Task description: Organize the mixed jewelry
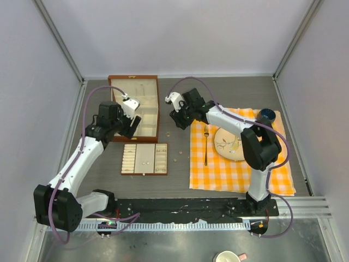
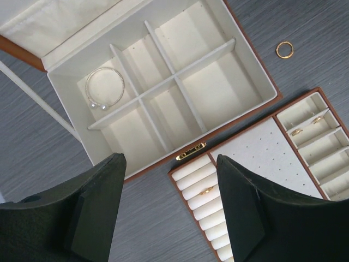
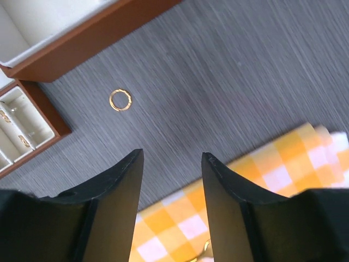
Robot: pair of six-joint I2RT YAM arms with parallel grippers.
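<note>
A thin silver bracelet (image 2: 104, 88) lies in a far-left compartment of the open wooden box (image 2: 174, 76). A gold ring (image 2: 284, 49) lies on the grey table right of the box; it also shows in the right wrist view (image 3: 120, 100). The flat tray (image 2: 262, 153) holds a gold ring (image 2: 206, 190) in its rolls and small gold pieces (image 2: 297, 131) in its side cells. Tiny studs (image 1: 175, 160) lie on the table right of the tray (image 1: 144, 159). My left gripper (image 2: 170, 158) is open and empty above the box's front edge. My right gripper (image 3: 172, 154) is open and empty, above the cloth's edge.
An orange checked cloth (image 1: 240, 158) on the right carries a plate (image 1: 229, 143), a gold fork (image 1: 206, 144) and a dark blue cup (image 1: 266, 115). The box (image 1: 158, 109) stands with its lid open at the back. Grey walls enclose the table.
</note>
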